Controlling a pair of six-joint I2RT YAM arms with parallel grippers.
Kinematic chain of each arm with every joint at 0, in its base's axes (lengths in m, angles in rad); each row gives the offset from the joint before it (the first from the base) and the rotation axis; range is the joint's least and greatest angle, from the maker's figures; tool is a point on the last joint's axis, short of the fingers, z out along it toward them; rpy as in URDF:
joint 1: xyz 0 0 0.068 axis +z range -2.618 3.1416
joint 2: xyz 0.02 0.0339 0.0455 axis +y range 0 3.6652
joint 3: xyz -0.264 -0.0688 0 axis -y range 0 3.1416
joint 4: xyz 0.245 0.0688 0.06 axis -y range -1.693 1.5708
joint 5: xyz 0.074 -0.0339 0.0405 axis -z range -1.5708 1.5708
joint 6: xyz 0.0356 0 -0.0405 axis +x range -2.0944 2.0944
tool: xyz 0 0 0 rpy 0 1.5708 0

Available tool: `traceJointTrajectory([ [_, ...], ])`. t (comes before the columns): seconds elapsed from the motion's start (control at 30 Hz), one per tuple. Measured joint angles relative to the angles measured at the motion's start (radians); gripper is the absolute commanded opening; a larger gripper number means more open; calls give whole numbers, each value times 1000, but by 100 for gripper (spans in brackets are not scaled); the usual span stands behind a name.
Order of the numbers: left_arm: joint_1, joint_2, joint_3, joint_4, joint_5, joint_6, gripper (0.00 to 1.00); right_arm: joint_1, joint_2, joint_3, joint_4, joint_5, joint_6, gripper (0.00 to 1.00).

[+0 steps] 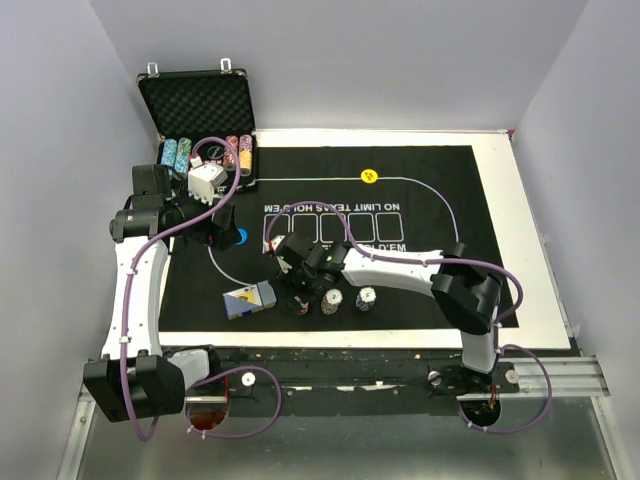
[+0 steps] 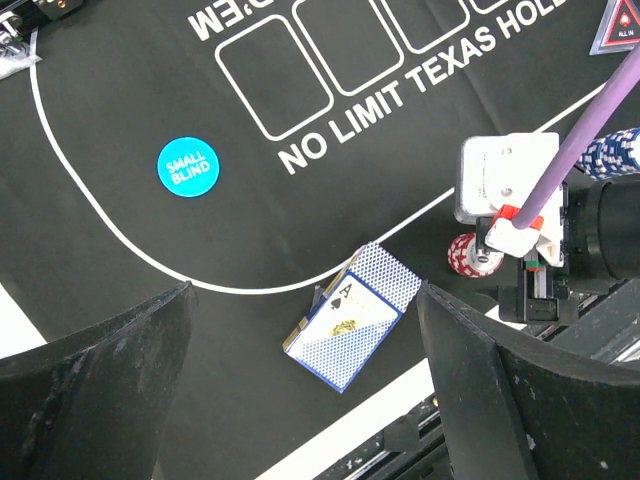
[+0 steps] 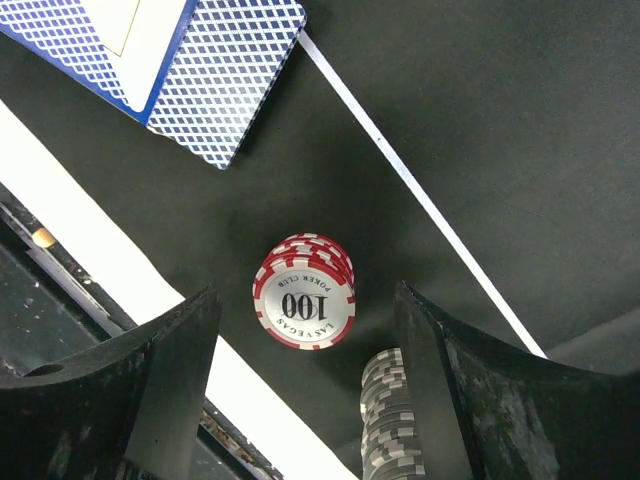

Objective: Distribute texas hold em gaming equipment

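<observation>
Here right pincer [image 3: 305,293] flanks red chips [image 3: 305,308]

Blue-backed card deck [image 2: 350,325] flat, red chip stack [image 3: 305,295] upright nearby, blue button [image 2: 188,166] well apart.

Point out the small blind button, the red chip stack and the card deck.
small blind button [image 2: 188,166], left wrist view, blue face centre.
red chip stack [image 3: 305,303], right wrist view, top chip's label.
card deck [image 2: 352,316], left wrist view, its middle.
</observation>
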Motion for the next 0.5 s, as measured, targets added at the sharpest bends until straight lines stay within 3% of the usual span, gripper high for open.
traceJointTrajectory([
  [0.5,5,0,1,23,-1,-26,99,4,54,0,0,7,-4,60],
])
